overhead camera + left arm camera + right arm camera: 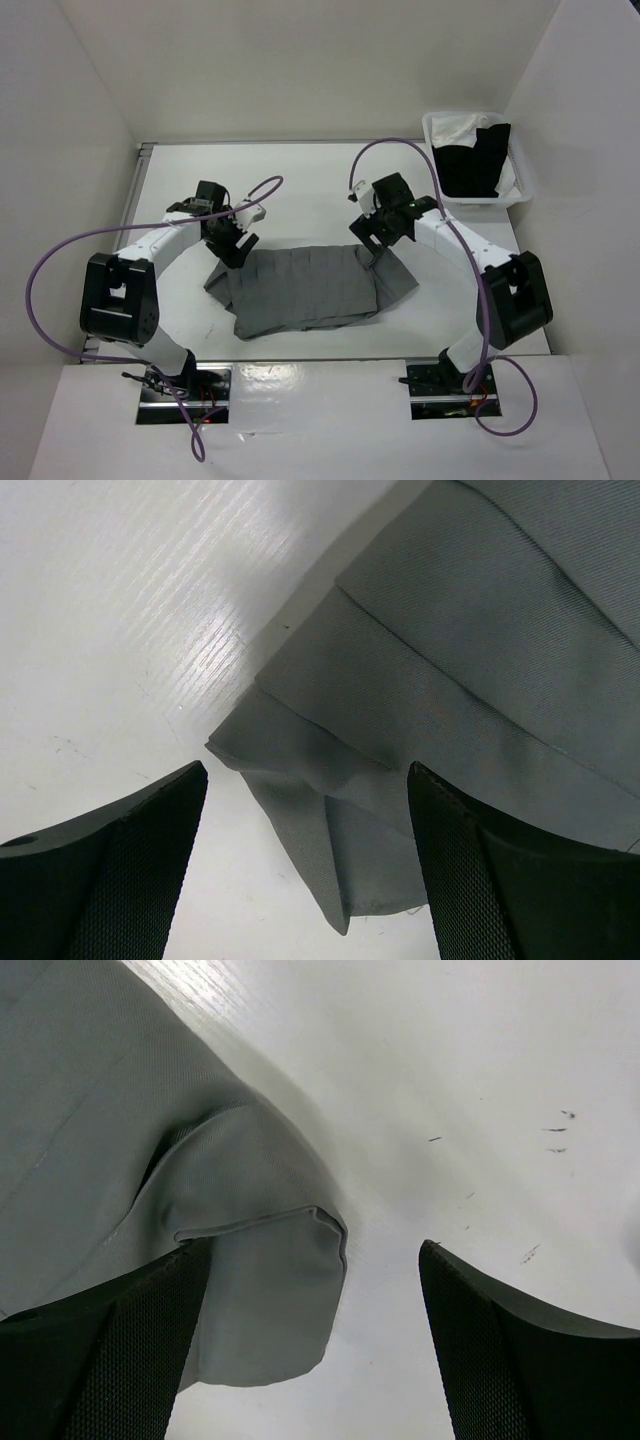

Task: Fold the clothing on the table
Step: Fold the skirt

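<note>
The clothing [300,290], a grey pleated skirt, lies spread flat across the middle of the table [300,180]. My left gripper [232,240] hovers over its far left corner. In the left wrist view the left gripper [307,770] is open, with a folded corner of the skirt [450,660] lying between the black fingers [120,870], untouched. My right gripper [378,240] is over the far right corner. In the right wrist view this gripper [316,1245] is open too, and a turned-over flap of the skirt [100,1110] lies by the left finger [110,1350].
A small white basket [432,125] stands at the back right of the table, holding a black garment [470,165] and a white garment [465,127]. White walls close in the table on three sides. Purple cables loop from both arms.
</note>
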Robot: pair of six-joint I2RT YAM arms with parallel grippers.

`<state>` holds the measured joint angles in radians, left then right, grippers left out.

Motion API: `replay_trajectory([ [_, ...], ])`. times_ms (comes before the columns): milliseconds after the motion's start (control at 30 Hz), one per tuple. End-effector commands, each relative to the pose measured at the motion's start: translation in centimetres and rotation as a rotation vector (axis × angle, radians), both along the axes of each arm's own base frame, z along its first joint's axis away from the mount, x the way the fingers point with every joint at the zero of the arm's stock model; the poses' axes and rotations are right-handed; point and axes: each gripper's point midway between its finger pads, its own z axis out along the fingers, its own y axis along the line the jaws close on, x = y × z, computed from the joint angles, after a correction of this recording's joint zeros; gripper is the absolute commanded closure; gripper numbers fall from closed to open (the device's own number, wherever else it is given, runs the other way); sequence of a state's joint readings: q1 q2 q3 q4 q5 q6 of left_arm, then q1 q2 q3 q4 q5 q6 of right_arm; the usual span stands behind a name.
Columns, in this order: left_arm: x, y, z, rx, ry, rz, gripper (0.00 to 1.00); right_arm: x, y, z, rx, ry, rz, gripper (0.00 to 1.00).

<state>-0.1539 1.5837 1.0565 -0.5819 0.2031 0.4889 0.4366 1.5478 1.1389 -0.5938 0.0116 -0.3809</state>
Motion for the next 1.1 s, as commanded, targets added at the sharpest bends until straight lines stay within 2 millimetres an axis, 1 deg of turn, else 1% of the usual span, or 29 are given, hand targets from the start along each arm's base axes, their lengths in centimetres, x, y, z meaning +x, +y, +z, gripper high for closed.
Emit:
replay_trajectory([
  [0,0.2,-0.5,0.6,-0.025,-0.012,0.014,0.13,1.6,0.8,0.3,0.027,-0.024,-0.012,0.11],
  [33,0.2,-0.5,0.6,-0.025,-0.012,0.014,0.13,1.5,1.0,0.0,0.031,-0.012,-0.006,0.11],
  [67,0.2,-0.5,0.9,-0.027,-0.021,0.014,0.13,1.5,1.0,-0.9,0.022,0.009,-0.006,0.11],
  [100,0.2,-0.5,0.9,-0.027,-0.021,0.014,0.13,2.0,1.0,-0.9,0.012,-0.001,-0.003,0.11],
  [167,-0.1,-0.3,0.6,-0.017,-0.013,0.018,0.13,2.1,0.9,-2.2,-0.007,0.022,-0.008,0.11],
  [233,-0.1,-0.3,0.5,-0.017,-0.013,0.018,0.13,2.5,0.7,-2.9,-0.030,0.022,-0.010,0.11],
  [267,-0.1,-0.3,0.5,-0.017,-0.013,0.018,0.13,2.4,0.6,-3.7,-0.039,0.042,-0.010,0.11],
  [367,-0.1,-0.3,0.5,-0.017,-0.013,0.018,0.13,3.3,0.1,-4.8,-0.069,0.042,-0.021,0.11],
  [433,-0.1,-0.3,0.5,-0.017,-0.013,0.018,0.13,3.8,-0.9,-5.5,-0.082,0.047,-0.050,0.11],
  [467,-0.1,-0.3,0.5,-0.017,-0.013,0.018,0.14,4.1,-0.8,-5.4,-0.085,0.043,-0.042,0.11],
  [533,-0.1,-0.3,0.5,-0.017,-0.013,0.018,0.14,4.8,-1.5,-5.8,-0.085,0.045,-0.065,0.11],
  [667,-0.1,-0.3,0.5,-0.017,-0.013,0.018,0.14,5.4,-2.2,-5.6,-0.105,0.024,-0.080,0.11],
  [700,-0.1,-0.3,0.3,-0.016,-0.004,0.018,0.14,5.6,-2.1,-5.5,-0.101,0.014,-0.081,0.11],
  [733,-0.1,-0.3,0.3,-0.016,-0.004,0.018,0.14,5.8,-2.7,-5.5,-0.111,0.011,-0.096,0.11],
  [767,-0.1,-0.3,0.3,-0.016,-0.004,0.018,0.14,5.8,-2.7,-5.5,-0.111,0.011,-0.096,0.11],
  [833,-0.1,-0.3,0.3,-0.016,-0.004,0.018,0.14,6.3,-2.6,-5.1,-0.110,-0.010,-0.102,0.11],
  [900,-0.1,-0.2,0.0,-0.014,0.005,0.018,0.14,6.6,-3.4,-4.7,-0.122,-0.024,-0.124,0.11],
  [1000,-0.2,-0.5,0.0,-0.014,0.005,0.009,0.14,7.8,-4.0,-4.0,-0.115,-0.068,-0.151,0.11],
  [1067,-0.2,-0.5,0.0,-0.014,0.005,0.009,0.14,8.1,-4.2,-4.2,-0.126,-0.074,-0.171,0.10],
])
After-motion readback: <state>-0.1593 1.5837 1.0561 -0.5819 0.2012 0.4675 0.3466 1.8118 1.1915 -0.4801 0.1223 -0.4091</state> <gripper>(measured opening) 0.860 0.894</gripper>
